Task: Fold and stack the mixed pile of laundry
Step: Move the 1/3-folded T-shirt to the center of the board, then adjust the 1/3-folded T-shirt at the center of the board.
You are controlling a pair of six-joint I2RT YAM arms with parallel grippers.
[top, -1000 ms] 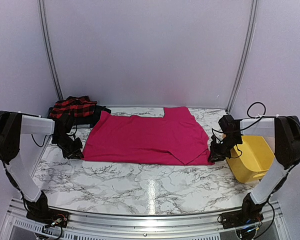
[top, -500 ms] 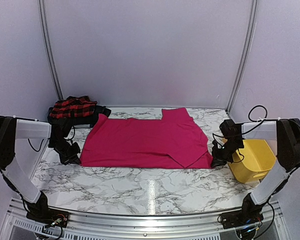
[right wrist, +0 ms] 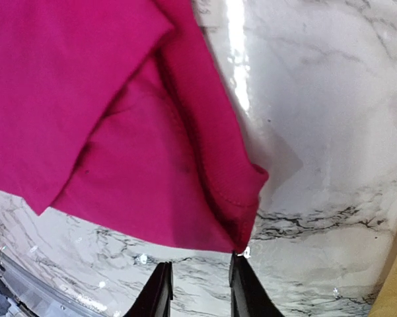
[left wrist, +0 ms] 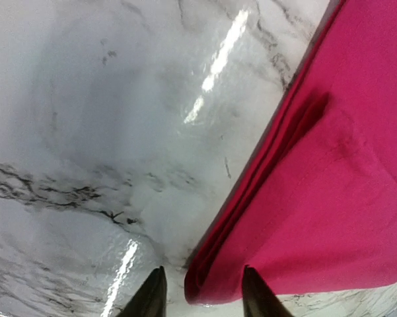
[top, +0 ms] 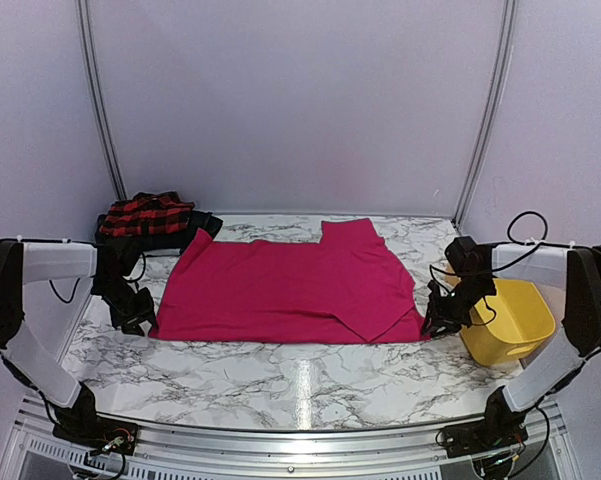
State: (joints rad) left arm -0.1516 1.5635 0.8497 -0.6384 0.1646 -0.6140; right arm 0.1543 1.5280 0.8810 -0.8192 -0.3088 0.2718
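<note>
The magenta-pink garment [top: 290, 285] lies spread flat across the middle of the marble table [top: 300, 385]. My left gripper [top: 140, 322] is low at its near left corner. In the left wrist view the left gripper [left wrist: 201, 294] is open, and the folded pink corner [left wrist: 211, 281] lies loose between the fingertips. My right gripper [top: 432, 325] is at the near right corner. The right wrist view shows the right gripper [right wrist: 199, 287] open over bare marble, with the pink hem corner [right wrist: 241, 224] just ahead of its tips. The red-and-black checked garment [top: 145, 213] lies bunched on a dark one [top: 198, 222] at the back left.
The yellow plastic tub [top: 510, 320] stands on the table just right of my right gripper. White walls close off the back and both sides. Bare marble runs along the near edge in front of the pink garment.
Both grippers drew the pink garment's near corners a little toward the front, the left corner also leftward. Both jaws closed, then opened off the cloth.
</note>
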